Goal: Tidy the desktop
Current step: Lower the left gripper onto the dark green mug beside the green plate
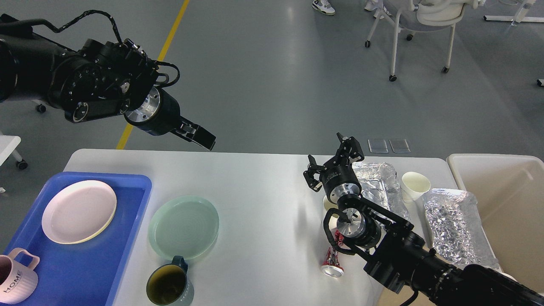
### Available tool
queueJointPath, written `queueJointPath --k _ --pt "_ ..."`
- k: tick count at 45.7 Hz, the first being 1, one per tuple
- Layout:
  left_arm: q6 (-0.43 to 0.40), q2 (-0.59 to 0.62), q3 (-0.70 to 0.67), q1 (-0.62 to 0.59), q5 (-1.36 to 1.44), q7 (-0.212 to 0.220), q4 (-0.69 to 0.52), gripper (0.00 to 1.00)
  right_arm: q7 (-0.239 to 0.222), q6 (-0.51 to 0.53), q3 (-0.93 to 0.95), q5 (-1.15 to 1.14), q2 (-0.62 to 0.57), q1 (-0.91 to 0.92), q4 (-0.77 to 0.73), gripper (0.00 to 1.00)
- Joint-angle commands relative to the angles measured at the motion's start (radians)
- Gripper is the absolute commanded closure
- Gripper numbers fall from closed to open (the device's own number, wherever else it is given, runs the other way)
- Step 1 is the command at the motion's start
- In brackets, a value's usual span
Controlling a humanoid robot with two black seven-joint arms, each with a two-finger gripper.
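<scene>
The white desktop [263,187] holds a pale green plate [183,226], a dark green mug [168,287], a crushed red can [332,260], a paper cup [415,184] and two crumpled foil containers [377,182] [452,223]. Another paper cup [326,205] is mostly hidden behind my right arm. My left gripper [203,138] hangs in the air above the table's far edge, empty; its fingers show as one dark shape. My right gripper [331,159] is open and empty, fingers spread, raised beside the left foil container.
A blue tray [97,263] at the left holds a pink plate [79,211] and a pink mug [15,278]. A cream bin [505,204] stands at the right table edge. Office chairs stand on the grey floor beyond.
</scene>
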Motion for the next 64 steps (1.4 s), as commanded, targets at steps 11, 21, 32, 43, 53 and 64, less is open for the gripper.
queueJointPath --k 11,21,32,43,53,64 --pt "0.0 -0.005 0.0 0.01 0.0 0.001 0.0 0.03 0.0 0.0 -0.001 0.0 -0.001 0.0 0.002 0.0" --pt "0.0 -0.015 -0.002 0.043 0.0 -0.001 0.0 0.03 0.0 0.0 0.0 0.0 0.0 0.0 0.003 0.0" --pt "-0.029 -0.035 -0.006 0.075 0.002 -0.002 -0.031 0.03 0.0 0.0 0.0 0.0 0.0 0.0 0.002 0.0" --pt "-0.071 -0.046 -0.058 0.102 -0.009 -0.002 -0.029 0.03 0.0 0.0 -0.001 0.0 0.0 0.0 0.002 0.0" --pt "-0.11 -0.071 -0.068 0.159 -0.009 -0.004 -0.041 0.03 0.0 0.0 0.0 0.0 -0.001 0.0 0.002 0.0" --pt "-0.233 -0.095 -0.051 0.195 0.001 0.009 -0.11 0.04 0.0 0.0 -0.001 0.0 0.0 0.0 0.002 0.0"
